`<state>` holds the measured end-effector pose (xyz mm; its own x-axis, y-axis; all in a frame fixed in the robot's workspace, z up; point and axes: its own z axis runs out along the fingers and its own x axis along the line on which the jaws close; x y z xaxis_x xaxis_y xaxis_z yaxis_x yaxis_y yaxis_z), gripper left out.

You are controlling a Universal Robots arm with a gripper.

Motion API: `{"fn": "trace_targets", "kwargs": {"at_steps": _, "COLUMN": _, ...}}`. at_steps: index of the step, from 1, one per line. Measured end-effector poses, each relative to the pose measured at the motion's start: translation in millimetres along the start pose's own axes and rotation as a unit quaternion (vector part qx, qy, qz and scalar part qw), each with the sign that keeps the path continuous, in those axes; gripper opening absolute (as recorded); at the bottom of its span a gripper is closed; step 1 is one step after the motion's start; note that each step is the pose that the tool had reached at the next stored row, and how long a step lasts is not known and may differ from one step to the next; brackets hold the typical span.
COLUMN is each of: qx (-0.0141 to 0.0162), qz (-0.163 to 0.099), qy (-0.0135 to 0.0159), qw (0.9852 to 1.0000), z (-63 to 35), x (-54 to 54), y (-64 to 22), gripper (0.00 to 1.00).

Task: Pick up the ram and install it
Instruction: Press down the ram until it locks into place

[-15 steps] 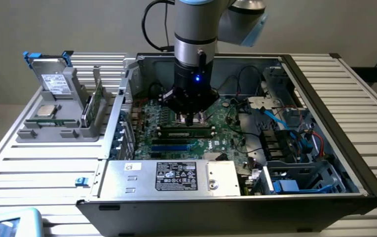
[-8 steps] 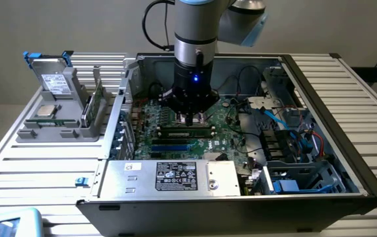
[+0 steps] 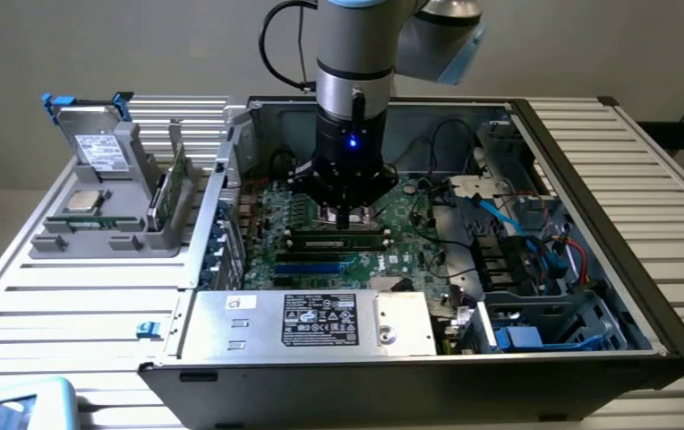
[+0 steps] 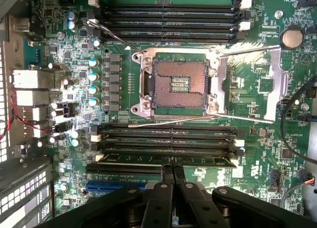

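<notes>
The end effector [image 3: 346,218] hangs low inside the open computer case [image 3: 605,224], over the motherboard [image 4: 257,89], and its two fingers [image 4: 167,176] are pressed together on the top edge of the ram [image 4: 198,160]. The ram stands on its long edge in one of the memory slots [image 4: 168,139] just beside the empty processor socket [image 4: 178,82]. On the worktop [image 3: 67,296], near its far corner on the exterior view's left, a grey holder [image 3: 109,228] carries a boxy drive [image 3: 101,148] and a square silver chip [image 3: 83,201].
</notes>
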<state>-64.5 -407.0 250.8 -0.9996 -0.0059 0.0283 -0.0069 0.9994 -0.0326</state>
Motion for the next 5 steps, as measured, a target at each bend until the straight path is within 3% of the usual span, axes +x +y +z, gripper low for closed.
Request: {"fn": "trace_targets", "kwargs": {"at_steps": 5, "qx": 0.0, "qz": 0.0, "qy": 0.0, "qw": 1.0, "z": 0.0, "x": 0.0, "y": 0.0, "gripper": 0.11}}
